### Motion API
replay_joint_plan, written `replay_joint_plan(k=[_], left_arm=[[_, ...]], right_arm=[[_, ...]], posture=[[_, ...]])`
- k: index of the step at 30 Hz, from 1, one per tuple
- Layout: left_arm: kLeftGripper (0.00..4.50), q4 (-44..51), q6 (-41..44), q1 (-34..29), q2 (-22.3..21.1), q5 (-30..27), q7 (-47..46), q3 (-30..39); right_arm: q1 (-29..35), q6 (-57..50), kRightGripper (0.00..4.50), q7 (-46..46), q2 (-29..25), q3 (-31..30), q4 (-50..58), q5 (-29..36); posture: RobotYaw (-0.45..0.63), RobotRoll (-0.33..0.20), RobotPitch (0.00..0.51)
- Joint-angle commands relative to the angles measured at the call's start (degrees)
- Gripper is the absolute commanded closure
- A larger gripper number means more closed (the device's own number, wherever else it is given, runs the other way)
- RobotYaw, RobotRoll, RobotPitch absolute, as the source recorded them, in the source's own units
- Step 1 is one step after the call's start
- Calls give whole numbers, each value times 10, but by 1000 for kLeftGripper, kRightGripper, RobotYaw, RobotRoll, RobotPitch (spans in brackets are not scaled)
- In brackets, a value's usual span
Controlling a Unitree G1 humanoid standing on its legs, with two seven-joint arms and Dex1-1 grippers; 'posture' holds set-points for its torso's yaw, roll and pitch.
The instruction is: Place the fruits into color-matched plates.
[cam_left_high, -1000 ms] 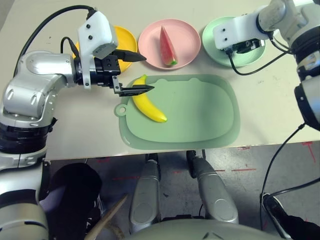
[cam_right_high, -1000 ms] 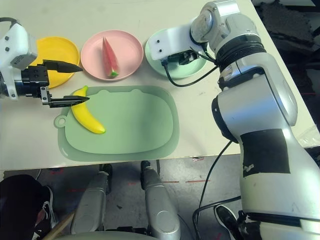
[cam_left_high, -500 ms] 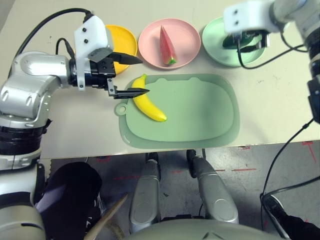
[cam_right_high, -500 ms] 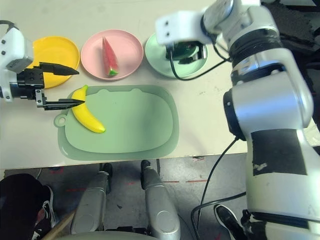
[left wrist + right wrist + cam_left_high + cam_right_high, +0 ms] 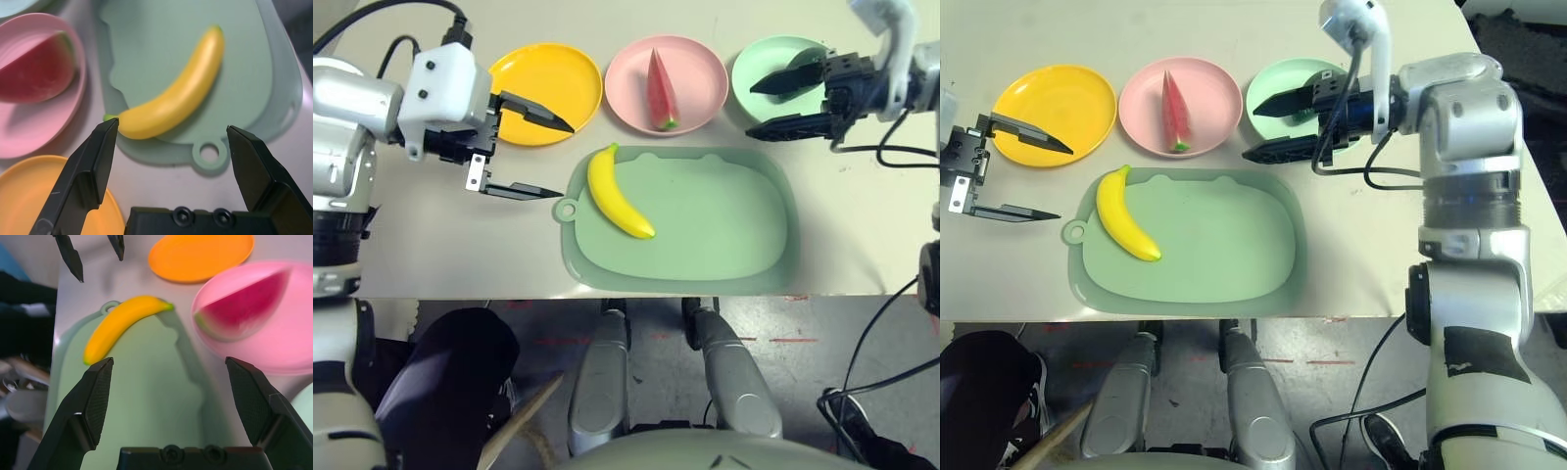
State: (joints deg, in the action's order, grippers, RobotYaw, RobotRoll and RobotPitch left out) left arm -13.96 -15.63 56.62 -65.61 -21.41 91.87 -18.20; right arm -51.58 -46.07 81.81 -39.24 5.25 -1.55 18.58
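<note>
Yellow banana (image 5: 619,190) lies centre frame on the pale green mat (image 5: 724,245). Left gripper (image 5: 540,157) at upper left and right gripper (image 5: 773,106) at upper right both gape wide, empty. Beyond, the watermelon wedge (image 5: 658,90) rests in the pink plate (image 5: 693,59), between the yellow plate (image 5: 570,69) and green plate (image 5: 754,69).

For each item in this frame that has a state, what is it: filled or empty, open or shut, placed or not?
Round yellow plastic plate: empty.
Round pink plate: holds red watermelon wedge.
Curved yellow banana: lying on pale green mat.
Left tool: open.
Right tool: open.
</note>
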Motion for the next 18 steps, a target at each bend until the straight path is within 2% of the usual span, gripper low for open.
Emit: replay_joint_plan(k=[1, 5, 10, 14, 18], left_arm=[[0, 6, -70, 32, -8, -13, 6, -72], [0, 4, -75, 66, -2, -56, 6, -128], [0, -16, -109, 102, 4, -59, 6, -189], [0, -45, -147, 109, 28, -33, 6, -211], [0, -80, -149, 106, 63, -3, 6, -209]], right_arm=[[75, -3, 24, -59, 42, 59, 88, 81], [148, 28, 24, -110, 72, 84, 139, 120], [259, 195, 24, -100, 77, 54, 165, 95], [329, 330, 24, -80, 93, 47, 135, 84], [369, 440, 24, -71, 105, 47, 87, 77]], posture=[[46, 0, 440], [35, 0, 438], [33, 0, 438], [29, 0, 436], [30, 0, 436]])
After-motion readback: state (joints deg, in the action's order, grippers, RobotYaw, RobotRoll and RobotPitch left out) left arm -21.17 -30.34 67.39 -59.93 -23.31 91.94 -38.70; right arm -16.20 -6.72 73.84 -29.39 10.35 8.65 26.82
